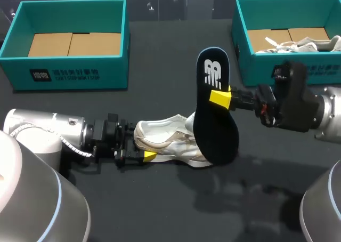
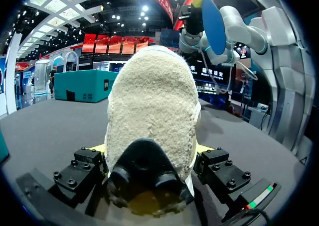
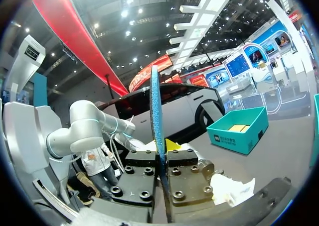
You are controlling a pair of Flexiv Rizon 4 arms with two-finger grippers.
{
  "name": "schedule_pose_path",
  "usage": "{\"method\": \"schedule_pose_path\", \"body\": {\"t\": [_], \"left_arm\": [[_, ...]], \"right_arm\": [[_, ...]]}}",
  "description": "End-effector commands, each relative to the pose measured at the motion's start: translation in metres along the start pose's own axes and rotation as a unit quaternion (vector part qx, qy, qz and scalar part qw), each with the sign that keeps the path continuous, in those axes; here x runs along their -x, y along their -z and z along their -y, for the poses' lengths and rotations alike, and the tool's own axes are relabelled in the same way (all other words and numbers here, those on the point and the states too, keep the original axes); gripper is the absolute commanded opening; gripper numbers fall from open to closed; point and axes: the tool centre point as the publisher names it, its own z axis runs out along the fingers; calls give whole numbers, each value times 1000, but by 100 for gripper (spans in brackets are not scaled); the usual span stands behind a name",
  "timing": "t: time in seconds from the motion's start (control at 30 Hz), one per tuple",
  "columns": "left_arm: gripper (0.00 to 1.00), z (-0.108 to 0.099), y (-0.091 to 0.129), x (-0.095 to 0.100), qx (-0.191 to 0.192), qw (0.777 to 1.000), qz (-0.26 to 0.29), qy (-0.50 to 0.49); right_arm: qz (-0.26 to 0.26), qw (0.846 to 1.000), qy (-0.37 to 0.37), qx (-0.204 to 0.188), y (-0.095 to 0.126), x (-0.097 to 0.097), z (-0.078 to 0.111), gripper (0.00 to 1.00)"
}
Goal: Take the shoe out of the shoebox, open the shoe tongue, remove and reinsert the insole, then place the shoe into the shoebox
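Note:
A white shoe [image 1: 168, 140] stands upright on the black table [image 1: 160, 66], toe to the right. My left gripper [image 1: 139, 147] is shut on its heel, one yellow-tipped finger on each side. In the left wrist view the fuzzy heel [image 2: 149, 111] fills the space between that gripper's fingers [image 2: 149, 154]. My right gripper [image 1: 221, 98] is shut on a black insole [image 1: 216, 114], which stands nearly upright above the shoe's front and hides the toe. In the right wrist view the insole [image 3: 156, 111] shows edge-on, clamped between the gripper's fingers [image 3: 162, 149].
A teal shoebox [image 1: 69, 71] with a cardboard floor stands at the back left. A second teal box [image 1: 250, 53] at the back right holds another white shoe [image 1: 298, 43]. Bare tabletop stretches along the front.

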Motion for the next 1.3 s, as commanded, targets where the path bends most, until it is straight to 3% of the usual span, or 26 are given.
{"method": "schedule_pose_path", "body": {"t": [0.03,0.7,0.77,0.8,0.83,1.07,1.3], "left_arm": [[0,-4,0,-3,0,1000,1,0],[2,-4,0,-3,0,1000,1,0],[38,0,1,-2,-3,1000,-2,0],[64,2,2,-1,-4,1000,-2,1],[100,3,3,0,-4,1000,-1,1],[100,10,14,2,18,1000,7,7],[100,13,28,3,97,995,-13,1]], "right_arm": [[33,999,-1,8,16,-13,2,0],[51,999,-11,9,27,-17,10,0],[51,999,-11,9,27,-17,10,0],[51,999,-11,9,27,-17,10,0],[51,999,-11,9,27,-17,10,0],[51,999,-11,9,27,-17,10,0],[51,999,-11,9,27,-17,10,0]]}}
